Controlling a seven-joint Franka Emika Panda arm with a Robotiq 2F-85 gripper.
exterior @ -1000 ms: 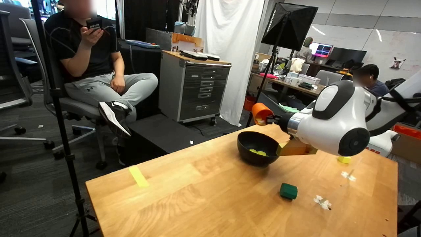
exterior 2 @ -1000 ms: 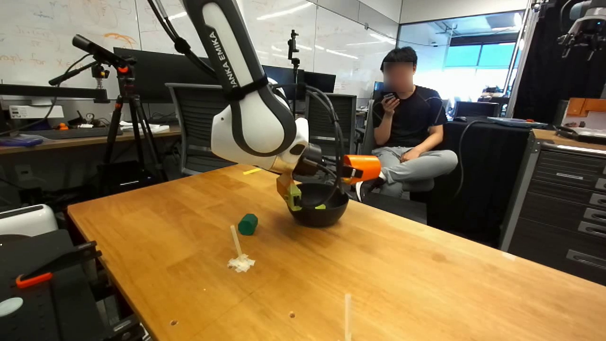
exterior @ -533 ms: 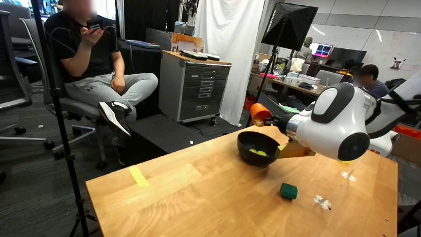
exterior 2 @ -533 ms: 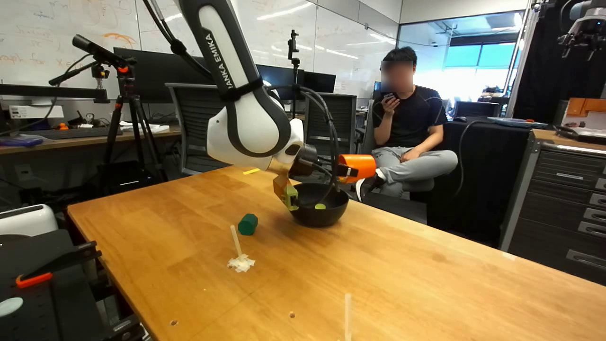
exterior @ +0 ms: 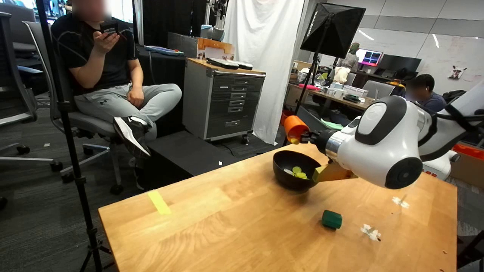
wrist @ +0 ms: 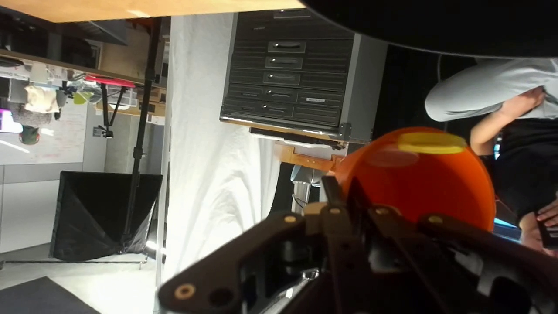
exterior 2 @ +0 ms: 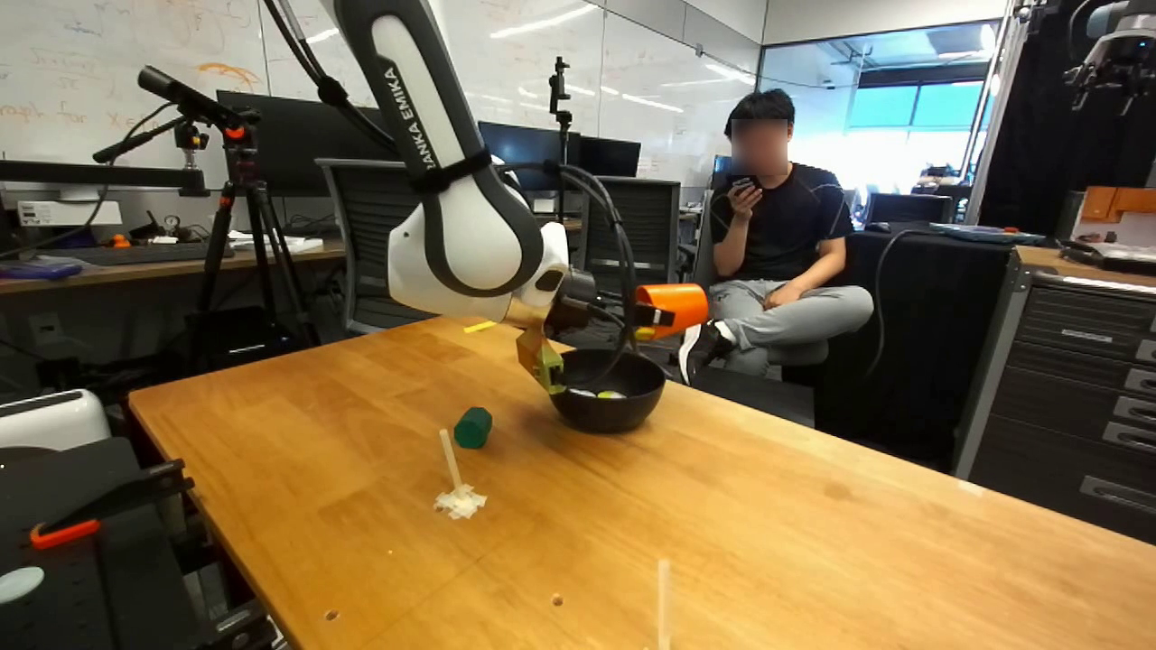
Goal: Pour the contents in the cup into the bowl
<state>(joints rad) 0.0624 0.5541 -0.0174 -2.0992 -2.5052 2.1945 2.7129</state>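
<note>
The orange-red cup (exterior: 296,127) lies tipped on its side above the bowl, mouth angled downward. My gripper (wrist: 345,192) is shut on the cup's wall, one finger outside and the other inside. A yellow bit of the contents (wrist: 431,143) rests near the cup's lip in the wrist view. Inside the black bowl (exterior: 280,174) lie yellow-green bits (exterior: 297,170) and a white piece (exterior: 288,171). In an exterior view the cup (exterior 2: 679,309) appears above and right of the bowl (exterior 2: 607,417), and cables partly cover the gripper (exterior 2: 664,318).
A green block (exterior: 332,219) sits on the wooden table (exterior: 227,234) in front of the bowl. The gold-coloured part (exterior: 334,172) under the wrist hangs close to the bowl's rim. Thin upright posts (exterior 2: 452,460) stand on the table. A seated person (exterior: 109,68) is beyond the table.
The cup has shifted left in both exterior views and tipped further. A white piece and another yellow-green bit have dropped into the bowl. The gripper has stayed shut on the cup.
</note>
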